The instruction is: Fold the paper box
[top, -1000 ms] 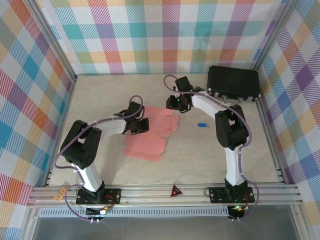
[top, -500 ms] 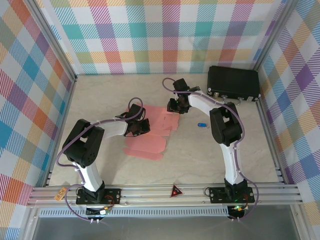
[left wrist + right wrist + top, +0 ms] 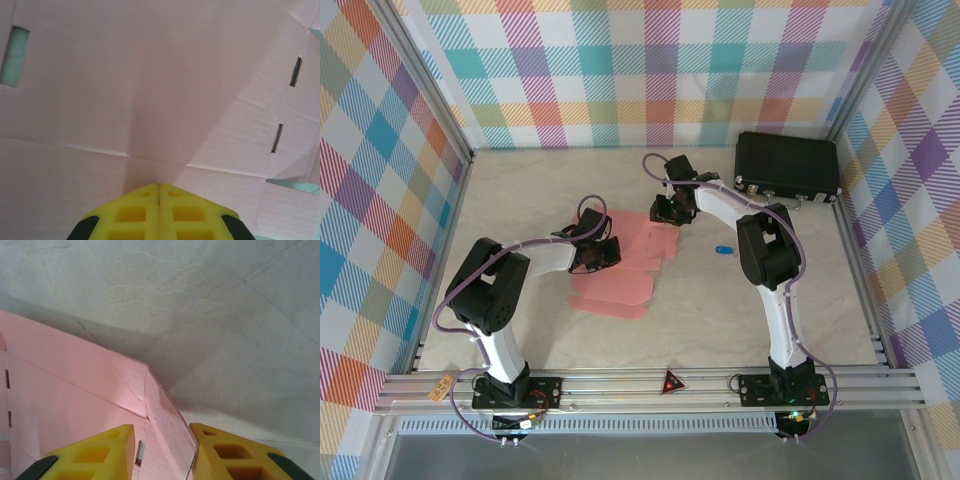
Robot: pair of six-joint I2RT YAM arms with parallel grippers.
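**Right gripper straddling the sheet's far corner while the left is pinning its middle**

The paper box (image 3: 625, 262) is lying as a flat salmon-pink die-cut sheet just left of the middle of the table (image 3: 740, 310), its long axis running roughly from the far edge toward the near edge and leaning a little left. The right gripper (image 3: 663, 210) is the nearer arm to the far-right flap. In its wrist view, the gripper (image 3: 162, 432) is standing with jaws partway apart on either side of that slightly raised flap edge (image 3: 165, 410), and no firm pinch is showing. The left gripper (image 3: 159, 187), its fingers fully together and holding nothing, is pressing its tip onto the card (image 3: 150, 90) at a crease. Slots and score lines are showing, with no wall standing up.
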